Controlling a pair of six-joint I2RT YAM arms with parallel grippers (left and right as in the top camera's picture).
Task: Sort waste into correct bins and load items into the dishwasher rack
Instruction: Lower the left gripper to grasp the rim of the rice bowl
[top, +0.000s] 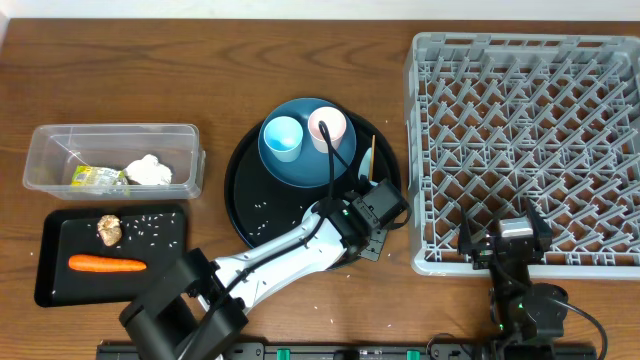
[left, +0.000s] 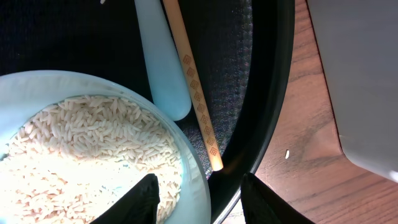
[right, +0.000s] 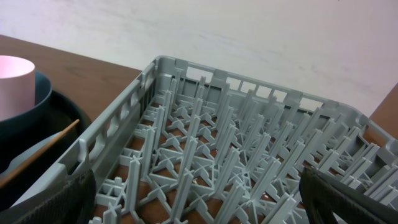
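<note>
The rack (top: 525, 150) fills my right side with no dishes in it, so I judge loading has not begun. My right claw (top: 507, 238) hangs spread wide at its near edge, holding nothing, parked where it could take a dish. The round tray (top: 245, 215) in the middle carries everything to be loaded. On the left, the tub (top: 112, 128) holds the tissue (top: 149, 170) and wrapper (top: 97, 178). The black tray (top: 55, 250) holds the carrot (top: 107, 265), scraps (top: 109, 229) and loose grains, so dry and food waste look sorted. The plate (top: 300, 165) sits far on the round tray with the blue cup (top: 282, 137) and pink cup (top: 327, 127) upright on it. The bowl (left: 93, 155), hidden under my left arm from above, is full of rice. My left claw (left: 199, 202) straddles its rim at about half width. One finger (left: 140, 199) is inside and the other outside with a gap showing, so it is not pinched yet. I read this as a rim grip for tipping the rice out first. The spoon (left: 161, 62) and chopstick (left: 193, 81) lie side by side just beyond the bowl.
</note>
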